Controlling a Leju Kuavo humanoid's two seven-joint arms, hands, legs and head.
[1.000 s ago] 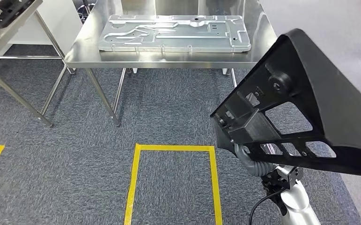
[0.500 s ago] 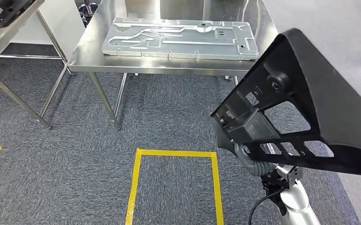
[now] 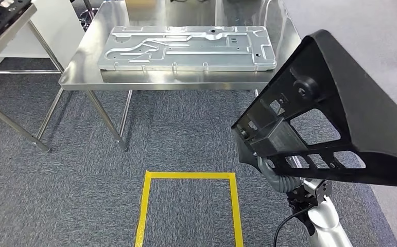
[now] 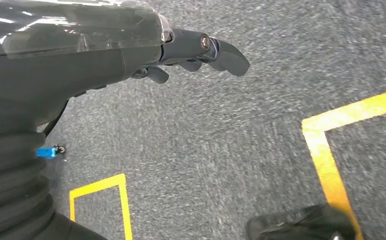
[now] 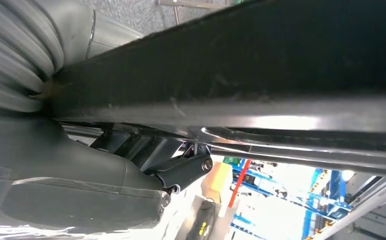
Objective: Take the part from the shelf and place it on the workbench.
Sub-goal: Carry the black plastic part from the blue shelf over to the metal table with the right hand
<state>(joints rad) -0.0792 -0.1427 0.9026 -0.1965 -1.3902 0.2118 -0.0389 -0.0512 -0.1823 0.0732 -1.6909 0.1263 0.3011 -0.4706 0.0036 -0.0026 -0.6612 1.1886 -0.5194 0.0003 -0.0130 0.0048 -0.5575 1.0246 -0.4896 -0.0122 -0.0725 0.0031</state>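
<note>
A large black plastic part with ribbed cut-outs takes up the right side of the head view, raised and tilted. My right hand grips it from below, mostly hidden behind it; in the right wrist view the part lies across that hand. The steel workbench stands ahead, beyond a stretch of carpet. My left hand hangs over the grey carpet, holding nothing, its fingers loosely apart.
A big silver stamped metal plate covers most of the workbench top. At the far left stands a steel shelf with another black part on it. A yellow tape rectangle marks the floor before the bench.
The whole picture has shifted: the camera moved, so the workbench now sits a little further left and lower. The black part stays in the same place in my right hand.
</note>
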